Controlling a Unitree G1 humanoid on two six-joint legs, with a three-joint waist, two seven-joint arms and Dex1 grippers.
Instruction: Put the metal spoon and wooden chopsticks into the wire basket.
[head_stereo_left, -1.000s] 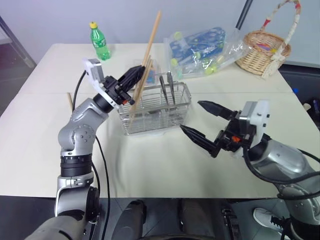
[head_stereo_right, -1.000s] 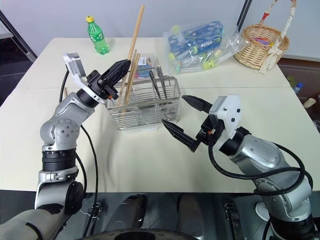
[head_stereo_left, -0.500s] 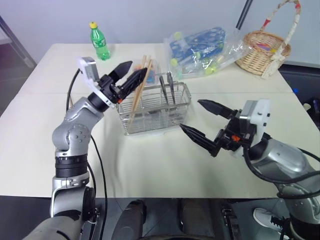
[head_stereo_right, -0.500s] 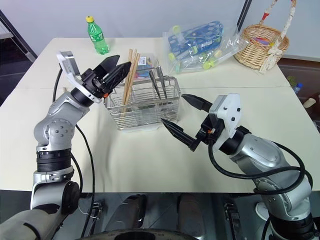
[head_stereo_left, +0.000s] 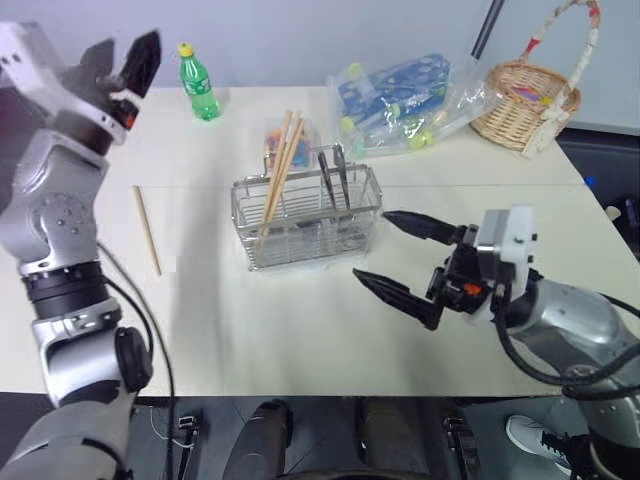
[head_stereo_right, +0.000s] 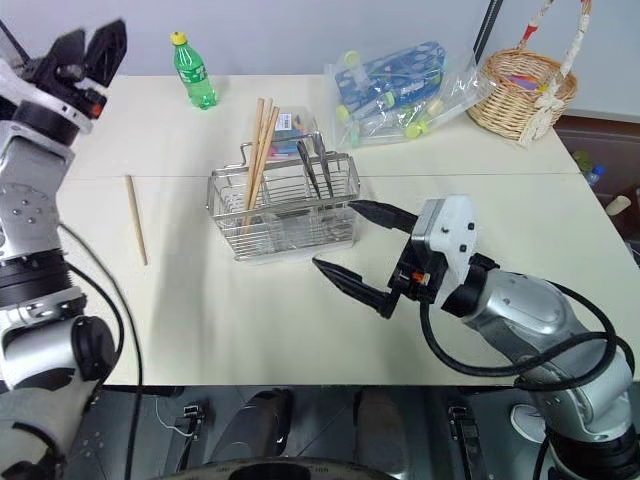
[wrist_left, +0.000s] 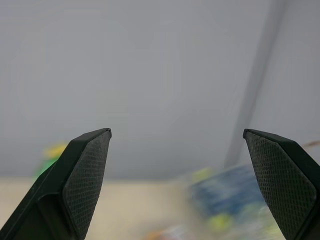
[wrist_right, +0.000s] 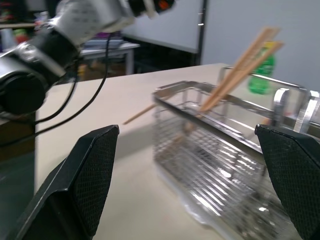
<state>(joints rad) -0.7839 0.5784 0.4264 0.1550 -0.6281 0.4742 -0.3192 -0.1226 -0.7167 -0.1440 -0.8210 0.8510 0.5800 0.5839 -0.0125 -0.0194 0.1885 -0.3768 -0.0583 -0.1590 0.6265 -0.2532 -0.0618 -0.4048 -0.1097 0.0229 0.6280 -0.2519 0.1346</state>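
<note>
Left gripper (head_stereo_left: 128, 60): two black fingers spread wide, nothing between them, raised high at the table's 10 o'clock corner.
Right gripper (head_stereo_left: 392, 255): two black fingers spread wide and empty, pointing at the basket from its 4 o'clock side, just short of it.
Rectangular silver wire-grid basket (head_stereo_left: 305, 218): one, upright near the middle of the cream table (head_stereo_left: 300, 330).
Light-brown wooden chopsticks in basket (head_stereo_left: 281, 167): a leaning bundle at the basket's 9 o'clock end, tips rising past the rim toward 12; three or so, exact count unclear.
Loose wooden chopstick (head_stereo_left: 147, 229): one, flat on the table at the basket's 9 o'clock, well apart from it.
Metal utensils (head_stereo_left: 334, 175): two slim grey handles stand in the basket's 3 o'clock half; which one is the spoon cannot be told.
Green plastic bottle with yellow cap (head_stereo_left: 198, 82): one, upright at 11 o'clock.
Clear plastic bag of blue packets (head_stereo_left: 405, 95): one, at 1 o'clock.
Tan wicker basket with arched handle (head_stereo_left: 528, 102): one, at 2 o'clock.
</note>
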